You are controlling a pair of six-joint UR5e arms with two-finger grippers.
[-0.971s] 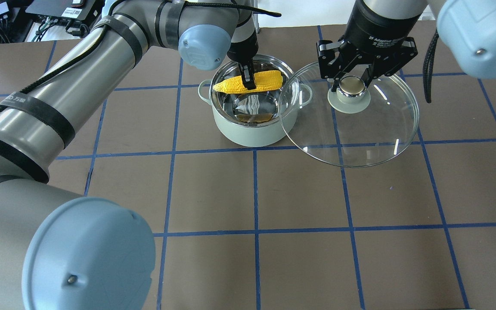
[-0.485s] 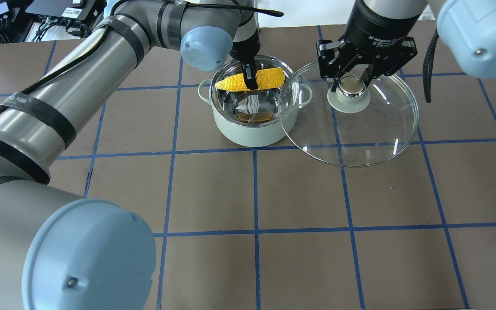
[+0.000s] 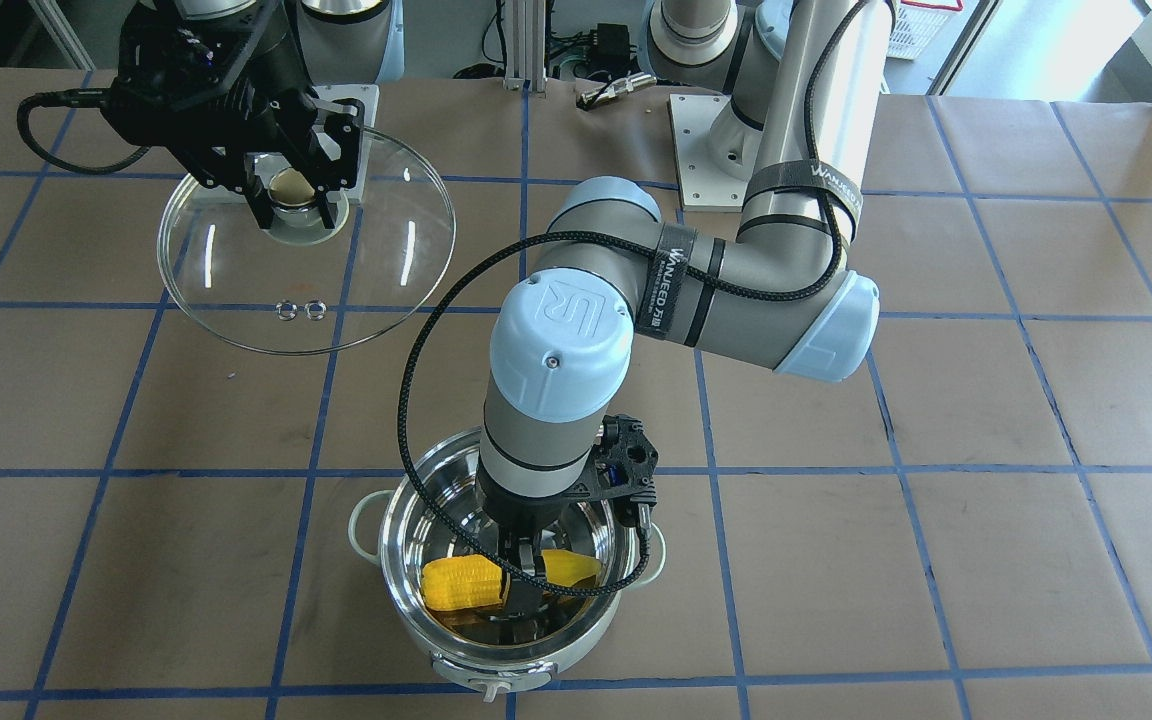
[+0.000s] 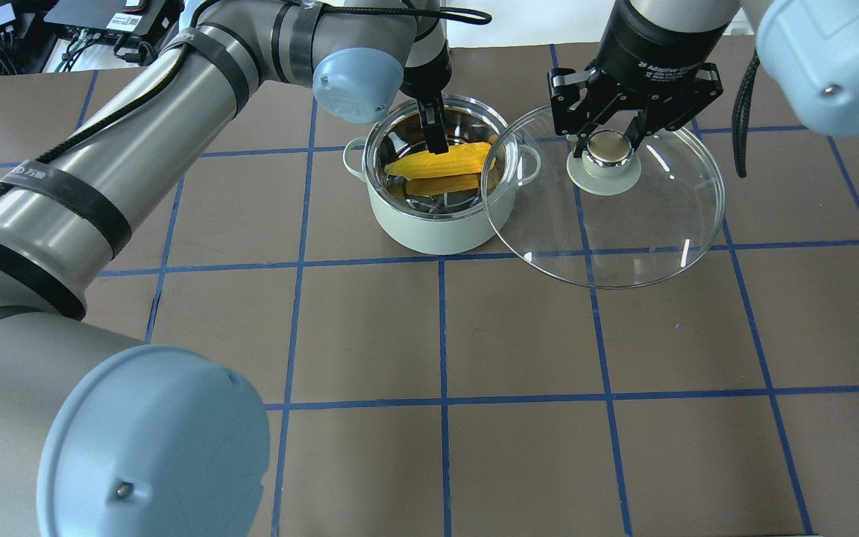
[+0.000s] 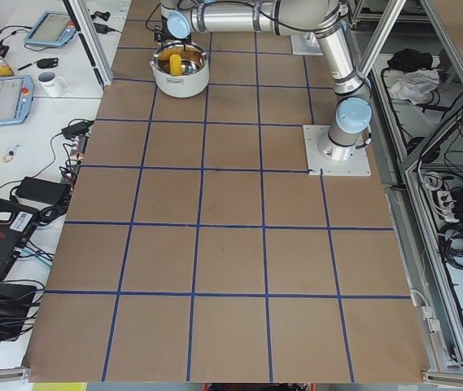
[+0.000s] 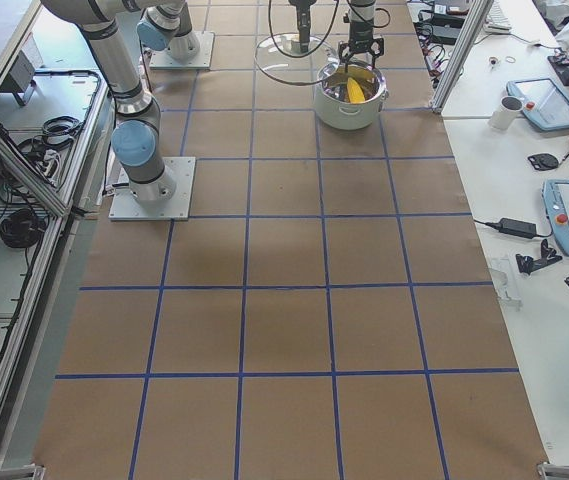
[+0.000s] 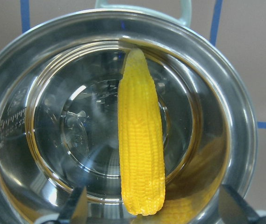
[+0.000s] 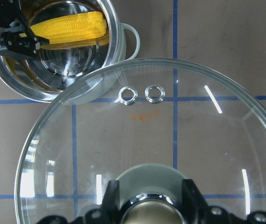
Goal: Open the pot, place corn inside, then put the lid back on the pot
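Observation:
The mint-green pot [image 4: 429, 231] stands open at the table's far middle. The yellow corn [image 4: 441, 160] lies tilted inside it, its tip against the steel wall in the left wrist view [image 7: 141, 149]. My left gripper [image 4: 433, 134] hangs just above the corn, inside the pot's rim. Its fingertips [image 7: 79, 205] stand wide apart on both sides of the cob, open and not touching it. My right gripper [image 4: 608, 149] is shut on the knob of the glass lid [image 4: 623, 224]. It holds the lid level in the air, to the right of the pot, with its edge overlapping the pot's rim [image 8: 118, 42].
The table [image 4: 444, 335] is brown paper with a grid of blue tape lines. The left arm's wrist [image 3: 561, 340] hangs over the pot in the front view. The lid's two vent rings [image 8: 128, 94] face the pot.
The corn was held at rim height in my left gripper. It has dropped into the pot and the left gripper has opened. The right gripper and lid have not moved.

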